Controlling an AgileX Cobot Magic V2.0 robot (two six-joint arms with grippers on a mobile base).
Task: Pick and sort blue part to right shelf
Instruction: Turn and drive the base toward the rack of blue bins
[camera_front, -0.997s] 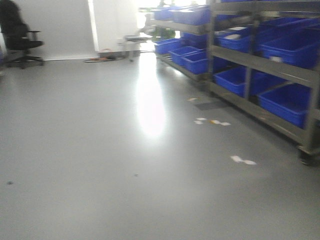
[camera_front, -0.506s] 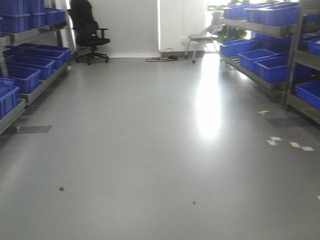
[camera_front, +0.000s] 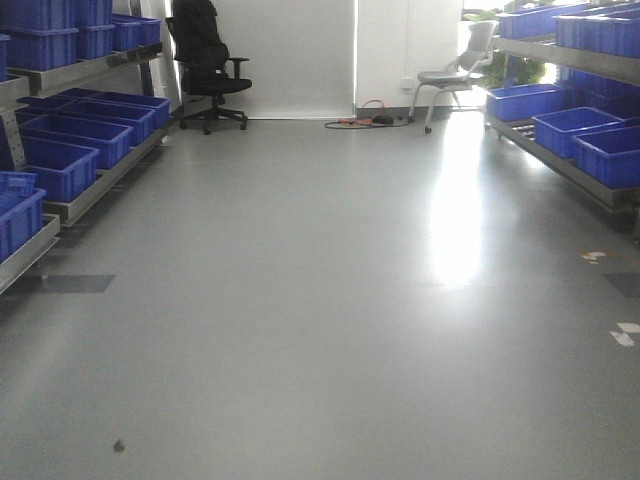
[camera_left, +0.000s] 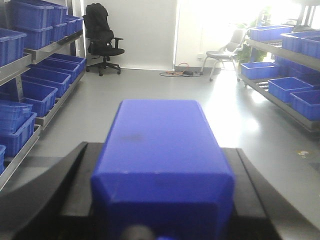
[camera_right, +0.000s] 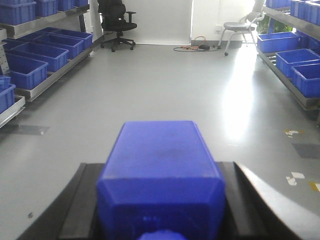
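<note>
In the left wrist view a long blue part (camera_left: 162, 165) fills the foreground, lying lengthwise between black fingers (camera_left: 65, 185); my left gripper (camera_left: 162, 147) is shut on it. The right wrist view shows my right gripper (camera_right: 160, 165) shut on a second blue block (camera_right: 160, 170), whose small round cap (camera_right: 157, 235) pokes out at the bottom edge. Both are carried above the floor. The right shelf (camera_front: 570, 150), a steel rack with blue bins, runs along the right edge of the front view, and the right shelf (camera_right: 292, 82) also shows in the right wrist view.
Another steel rack with blue bins (camera_front: 70, 150) lines the left side. A grey floor aisle (camera_front: 320, 300) runs between the racks. At the far wall stand a black office chair (camera_front: 208, 65) and a grey chair (camera_front: 455, 75), with cables (camera_front: 370, 122) on the floor.
The front view has swung left: the right shelf slid from filling the right half to the right edge, and the left rack came into view.
</note>
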